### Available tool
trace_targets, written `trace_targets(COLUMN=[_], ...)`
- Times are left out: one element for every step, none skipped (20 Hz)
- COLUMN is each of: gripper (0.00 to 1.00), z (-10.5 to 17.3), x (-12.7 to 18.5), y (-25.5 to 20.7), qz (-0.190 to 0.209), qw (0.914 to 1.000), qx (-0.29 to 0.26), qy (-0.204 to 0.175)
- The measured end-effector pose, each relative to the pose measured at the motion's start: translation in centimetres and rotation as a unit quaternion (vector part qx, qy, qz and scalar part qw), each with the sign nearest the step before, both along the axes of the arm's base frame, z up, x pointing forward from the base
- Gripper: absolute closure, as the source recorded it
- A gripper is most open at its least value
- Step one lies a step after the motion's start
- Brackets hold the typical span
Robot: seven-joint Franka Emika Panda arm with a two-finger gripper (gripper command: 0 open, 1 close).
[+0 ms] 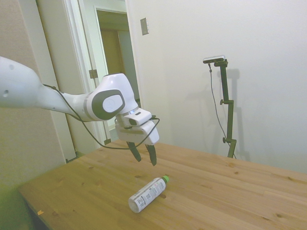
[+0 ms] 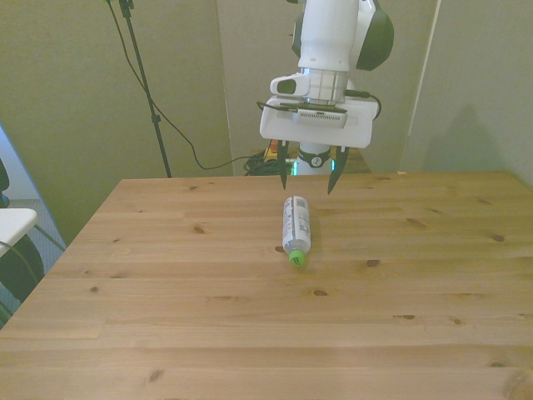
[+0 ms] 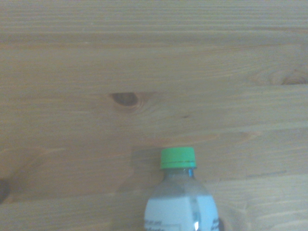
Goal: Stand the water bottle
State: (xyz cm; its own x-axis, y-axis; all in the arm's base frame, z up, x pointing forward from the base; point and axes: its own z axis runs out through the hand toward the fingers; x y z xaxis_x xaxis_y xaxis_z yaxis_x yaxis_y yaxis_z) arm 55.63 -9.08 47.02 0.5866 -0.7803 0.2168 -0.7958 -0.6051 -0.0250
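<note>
The water bottle (image 1: 146, 194) lies on its side on the wooden table (image 1: 230, 191), clear with a white label and a green cap. In the front view the water bottle (image 2: 296, 226) points its cap toward the camera. The wrist view shows the water bottle's (image 3: 178, 202) cap and upper label. My gripper (image 1: 143, 155) hangs open above the bottle's base end, fingers pointing down, nothing between them. From the front, the gripper (image 2: 309, 177) hovers just behind and above the bottle, clear of it.
An open doorway (image 1: 117, 72) stands behind the table in the side view. A dark cable (image 2: 166, 117) hangs behind the table at the front view's left, and a white object (image 2: 12, 221) sits off the table's edge there.
</note>
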Motion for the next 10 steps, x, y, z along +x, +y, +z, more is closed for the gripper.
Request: trace_targets(gripper=[0.00, 0.00, 0.00, 0.00, 0.00, 0.00, 0.00, 0.00, 0.00, 0.00], z=[-0.8, -1.6, -2.4, -3.2, -3.8, -4.4, -5.1, -5.7, -6.2, -6.8], x=[0.8, 1.5, 2.2, 2.8, 3.3, 3.8, 4.3, 4.6, 4.9, 5.2], y=[-0.5, -0.9, -1.2, -1.5, -1.6, -1.7, -1.8, -1.8, -1.8, -1.7], qz=[-0.004, -0.007, -0.010, -0.012, -0.013, -0.013, -0.015, -0.016, -0.016, -0.016], qw=[1.0000, 0.9999, 0.9999, 0.9998, 0.9998, 0.9998, 0.9997, 0.9997, 0.9996, 0.9996], qx=[-0.004, -0.006, -0.007, -0.007, -0.007, -0.008, -0.008, -0.009, -0.010, -0.011], qy=[0.004, 0.008, 0.010, 0.011, 0.013, 0.015, 0.017, 0.018, 0.020, 0.022])
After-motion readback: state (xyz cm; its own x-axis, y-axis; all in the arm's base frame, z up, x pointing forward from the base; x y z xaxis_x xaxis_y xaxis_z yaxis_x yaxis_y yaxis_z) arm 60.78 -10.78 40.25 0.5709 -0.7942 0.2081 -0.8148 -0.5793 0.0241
